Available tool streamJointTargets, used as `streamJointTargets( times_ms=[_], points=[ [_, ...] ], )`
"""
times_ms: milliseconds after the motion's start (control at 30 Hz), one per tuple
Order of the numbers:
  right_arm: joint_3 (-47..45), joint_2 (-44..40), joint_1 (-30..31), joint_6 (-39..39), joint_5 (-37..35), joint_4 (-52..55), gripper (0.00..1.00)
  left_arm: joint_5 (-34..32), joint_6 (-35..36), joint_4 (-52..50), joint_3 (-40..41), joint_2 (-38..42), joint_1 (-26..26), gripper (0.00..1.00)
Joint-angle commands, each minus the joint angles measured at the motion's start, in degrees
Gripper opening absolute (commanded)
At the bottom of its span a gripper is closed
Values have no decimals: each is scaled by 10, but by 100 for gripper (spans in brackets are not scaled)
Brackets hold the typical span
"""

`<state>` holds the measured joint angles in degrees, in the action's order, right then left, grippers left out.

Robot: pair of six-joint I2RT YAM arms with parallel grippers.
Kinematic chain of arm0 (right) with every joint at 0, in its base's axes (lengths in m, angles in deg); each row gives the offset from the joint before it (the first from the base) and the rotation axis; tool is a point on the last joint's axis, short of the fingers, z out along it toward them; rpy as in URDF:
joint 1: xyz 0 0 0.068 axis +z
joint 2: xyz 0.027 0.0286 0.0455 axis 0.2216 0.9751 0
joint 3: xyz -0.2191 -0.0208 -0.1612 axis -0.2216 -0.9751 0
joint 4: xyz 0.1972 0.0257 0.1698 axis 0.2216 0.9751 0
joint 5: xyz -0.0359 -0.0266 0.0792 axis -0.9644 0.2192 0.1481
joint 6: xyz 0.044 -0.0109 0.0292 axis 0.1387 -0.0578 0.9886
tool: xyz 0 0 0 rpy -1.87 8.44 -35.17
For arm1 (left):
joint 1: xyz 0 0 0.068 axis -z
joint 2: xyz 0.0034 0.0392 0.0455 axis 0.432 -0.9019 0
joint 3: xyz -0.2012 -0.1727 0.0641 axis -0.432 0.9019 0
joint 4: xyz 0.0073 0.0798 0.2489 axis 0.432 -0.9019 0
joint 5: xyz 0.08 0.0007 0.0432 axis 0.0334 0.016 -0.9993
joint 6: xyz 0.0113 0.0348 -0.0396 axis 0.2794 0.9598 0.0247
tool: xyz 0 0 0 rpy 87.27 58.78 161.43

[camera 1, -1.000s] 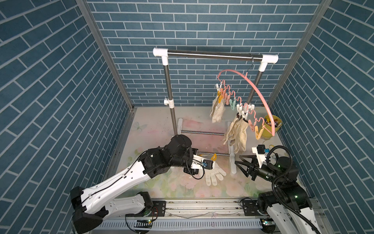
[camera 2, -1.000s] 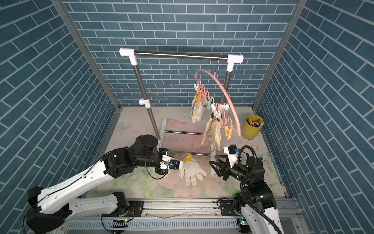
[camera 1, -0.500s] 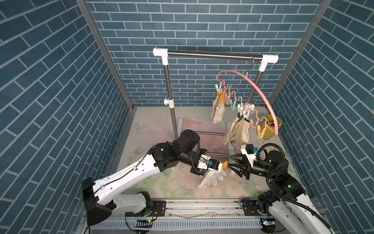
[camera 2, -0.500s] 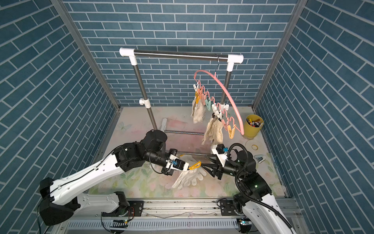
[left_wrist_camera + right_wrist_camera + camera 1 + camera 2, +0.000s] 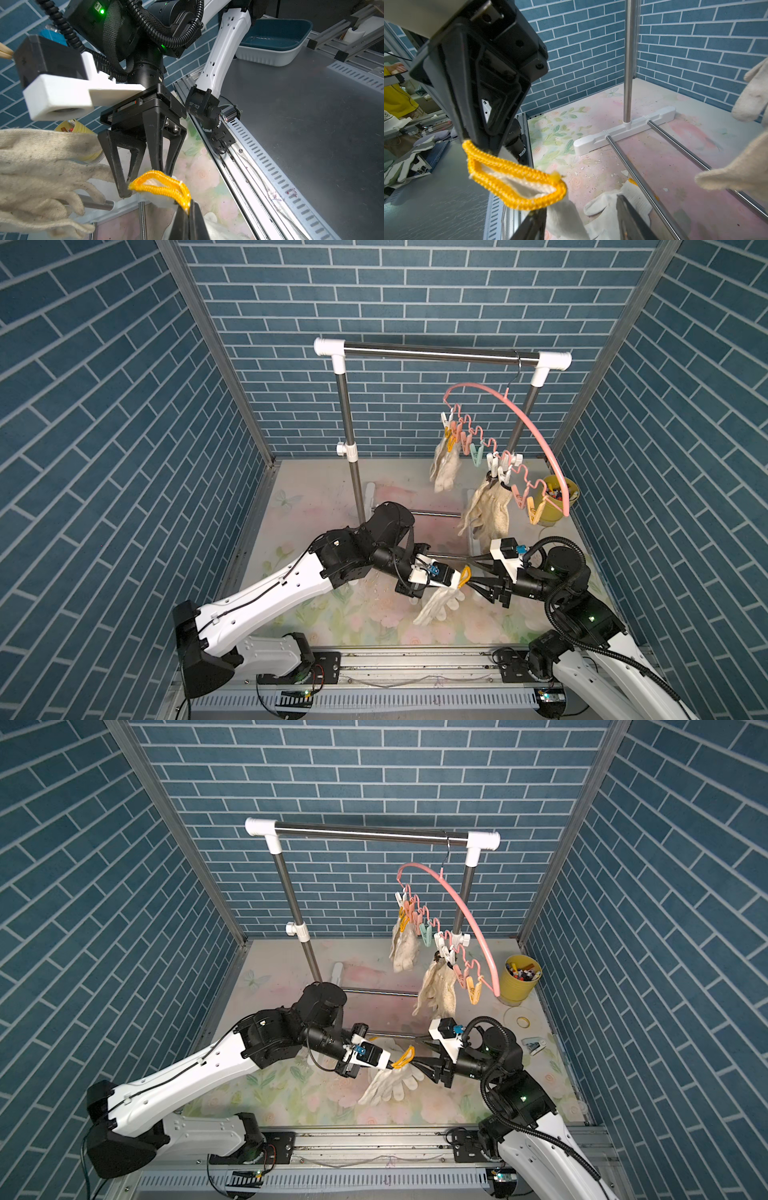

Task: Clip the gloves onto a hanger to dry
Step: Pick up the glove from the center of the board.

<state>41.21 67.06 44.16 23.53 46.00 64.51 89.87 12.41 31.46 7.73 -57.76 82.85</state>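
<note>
left gripper [image 5: 188, 207]: we see it pinched tight on the yellow cuff [image 5: 162, 187] of one white glove [image 5: 438, 605], low in front of the rack.
right gripper [image 5: 471, 572]: jaws spread apart, tips right up against that same cuff from the opposite side. We can't tell if one tip is inside the opening.
held glove: hangs off the cuff with its fingers drooping toward the floral mat [image 5: 291, 1094]. We can't say whether it touches.
hanger [image 5: 540, 436]: the pink arc is hooked on the steel rack [image 5: 436, 356] near its right end, with clips [image 5: 478, 452] dangling underneath.
hanging gloves: we count two cream bunches clipped on, one further back [image 5: 446, 466] and one lower and nearer [image 5: 488, 510].
yellow cup [image 5: 519, 982]: back right corner, just beyond the hanger's low end.
</note>
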Motion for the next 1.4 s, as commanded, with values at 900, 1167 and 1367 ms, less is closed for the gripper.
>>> streamJointTargets(
  times_ms=[900,1167,1367],
  points=[
    [121,114,60,-163,48,32,55,-44,-29,-80,0,88,-13,0],
    [153,164,84,-188,75,37,55,-40,-31,-71,7,92,-13,0],
    [167,186,101,-209,72,38,55,-37,-34,-74,6,95,-13,0]
  ],
)
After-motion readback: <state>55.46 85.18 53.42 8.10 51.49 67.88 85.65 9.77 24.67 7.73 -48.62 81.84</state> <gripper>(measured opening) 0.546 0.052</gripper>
